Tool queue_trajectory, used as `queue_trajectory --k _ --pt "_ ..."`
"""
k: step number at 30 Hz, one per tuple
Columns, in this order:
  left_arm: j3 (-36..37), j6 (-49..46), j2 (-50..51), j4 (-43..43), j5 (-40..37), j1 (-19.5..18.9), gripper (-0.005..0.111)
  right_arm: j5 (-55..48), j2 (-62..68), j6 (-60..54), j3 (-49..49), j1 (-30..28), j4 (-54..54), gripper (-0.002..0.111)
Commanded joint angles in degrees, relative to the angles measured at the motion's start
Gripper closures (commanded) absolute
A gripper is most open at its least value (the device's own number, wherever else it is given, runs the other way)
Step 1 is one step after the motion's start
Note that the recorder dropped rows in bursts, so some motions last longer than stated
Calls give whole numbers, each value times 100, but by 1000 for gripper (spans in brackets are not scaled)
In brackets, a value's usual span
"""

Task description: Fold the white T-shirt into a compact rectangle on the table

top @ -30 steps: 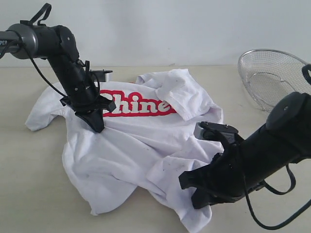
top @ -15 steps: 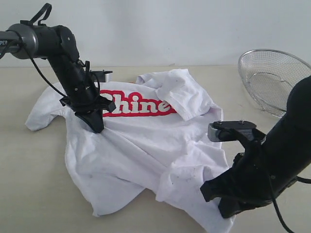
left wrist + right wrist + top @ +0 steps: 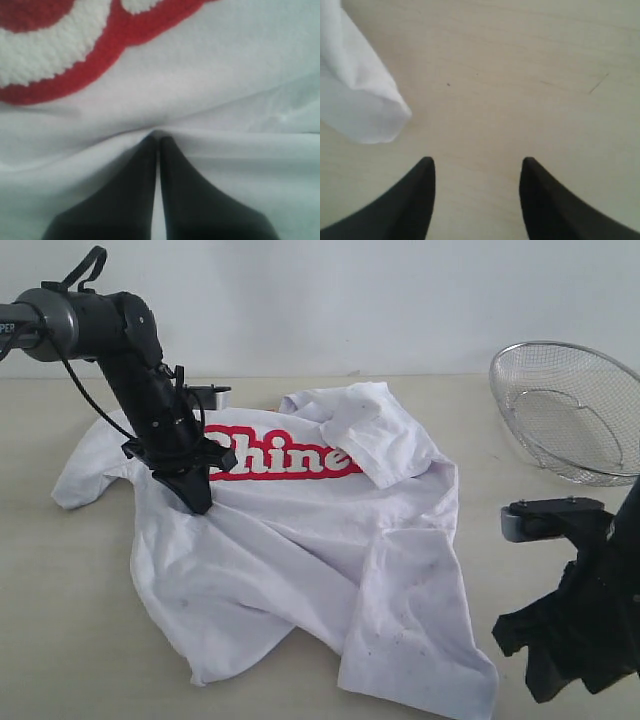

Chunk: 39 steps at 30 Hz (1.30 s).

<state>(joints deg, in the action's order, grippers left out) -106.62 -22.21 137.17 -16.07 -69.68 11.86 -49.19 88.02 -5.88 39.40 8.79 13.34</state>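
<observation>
White T-shirt [image 3: 300, 530] sits pinched in left hand [image 3: 197, 502], just beside empty, spread right hand [image 3: 477, 161].

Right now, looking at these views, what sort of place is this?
Probably a robot lab or test bench: a pale table against a blank white wall, holding a white T-shirt and a wire-mesh basket, with a black left arm and right arm working it.

Bare table [image 3: 60, 620] lies open along the near side and left of the shirt [image 3: 300, 550]. Far right, the wire basket [image 3: 565, 410] blocks the corner; the left gripper [image 3: 197, 504] stands planted on the shirt's chest.
</observation>
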Motion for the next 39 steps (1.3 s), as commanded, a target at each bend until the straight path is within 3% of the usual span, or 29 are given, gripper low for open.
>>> queue_trajectory --k 1,2,8,14,22,29,33,36,39 --pt "58 94 119 499 47 -59 102 306 -582 -1507 2 -27 2377 59" --pt "58 94 119 499 47 -59 102 421 -770 -2102 2 88 3166 59" --pt "58 115 119 499 111 -59 102 1918 3 -2124 292 1326 3348 59" --pt "58 197 119 499 87 -59 102 2072 1180 -1866 1019 1403 3344 58" --pt "58 198 119 449 87 -59 102 2165 1460 -1840 1062 1403 3320 59" --pt "58 198 119 432 87 -59 102 2315 1542 -1690 1062 1403 2997 90" --pt "58 198 119 435 77 -59 102 2280 1804 -1675 1062 1403 2889 96" --pt "58 198 119 435 68 -59 102 2305 1862 -1483 1062 1403 2583 108" --pt "58 198 119 453 74 -59 102 2291 1672 -1133 1062 1403 2226 108"
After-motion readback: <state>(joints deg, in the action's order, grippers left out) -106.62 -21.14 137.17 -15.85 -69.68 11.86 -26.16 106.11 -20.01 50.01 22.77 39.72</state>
